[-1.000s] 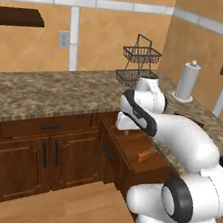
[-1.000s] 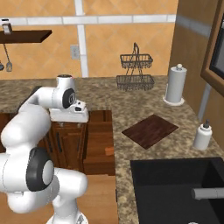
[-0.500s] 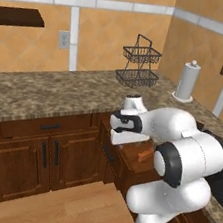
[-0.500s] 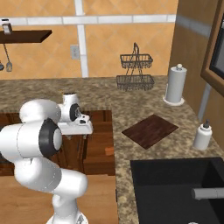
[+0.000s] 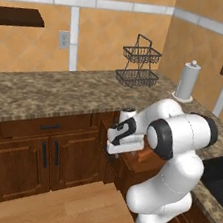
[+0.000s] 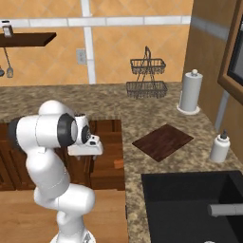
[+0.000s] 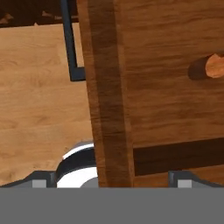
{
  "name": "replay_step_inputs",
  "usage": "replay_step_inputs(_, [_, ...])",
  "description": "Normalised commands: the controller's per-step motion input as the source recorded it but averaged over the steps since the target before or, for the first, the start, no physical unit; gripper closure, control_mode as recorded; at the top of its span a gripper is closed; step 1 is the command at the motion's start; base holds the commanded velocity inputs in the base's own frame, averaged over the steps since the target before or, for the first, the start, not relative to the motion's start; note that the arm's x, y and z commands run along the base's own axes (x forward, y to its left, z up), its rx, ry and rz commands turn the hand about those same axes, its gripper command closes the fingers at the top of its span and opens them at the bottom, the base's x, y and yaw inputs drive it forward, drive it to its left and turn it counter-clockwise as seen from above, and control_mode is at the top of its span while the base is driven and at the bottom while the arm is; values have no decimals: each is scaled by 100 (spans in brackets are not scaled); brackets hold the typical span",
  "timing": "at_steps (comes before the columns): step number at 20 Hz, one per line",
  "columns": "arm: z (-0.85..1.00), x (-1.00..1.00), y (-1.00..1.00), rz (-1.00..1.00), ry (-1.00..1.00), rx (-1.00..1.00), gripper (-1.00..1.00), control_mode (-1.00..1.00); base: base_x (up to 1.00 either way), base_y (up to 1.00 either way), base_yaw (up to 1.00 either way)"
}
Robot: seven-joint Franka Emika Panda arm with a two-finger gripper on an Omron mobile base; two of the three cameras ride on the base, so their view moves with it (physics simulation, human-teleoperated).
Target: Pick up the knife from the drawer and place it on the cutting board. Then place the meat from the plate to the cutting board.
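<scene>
I work over the granite counter (image 6: 156,118), where the dark-brown cutting board (image 6: 163,141) lies bare between the sink (image 6: 190,199) and the wire basket (image 6: 146,76), well apart from the arm. Below the counter edge the reddish-brown drawer (image 6: 107,152) stands pulled out, its front panel and black bar handle (image 7: 70,43) running up the hand view beside the plank floor. My gripper (image 6: 88,148) hangs above the drawer's open box with its jaws spread as wide as they go, holding nothing; the two finger tips (image 7: 39,179) straddle the front panel, one outside the drawer and one over its floor. The knife (image 7: 208,68) lies inside the drawer, its orange handle end showing at the right edge of the hand view and as a small orange spot in the right base view (image 6: 118,163); I cannot make out the blade. I judge the step in hand to be the pulling of the drawer further open: I should lower the hand with the fingers astride the front panel and draw the panel outward before reaching for the knife.
</scene>
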Motion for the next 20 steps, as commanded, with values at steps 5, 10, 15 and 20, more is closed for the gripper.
replay_step_inputs(5, [-45, 8, 0, 0, 0, 0, -100, -100, 0, 0, 0])
replay_step_inputs(10, [-17, 0, 25, 0, 0, 1, -100, -100, 0, 0, 0])
replay_step_inputs(15, [3, -2, 90, 0, 0, 0, -100, -100, 0, 0, 0])
replay_step_inputs(20, [2, -4, 100, 3, 0, 0, -100, -100, 0, 0, 0])
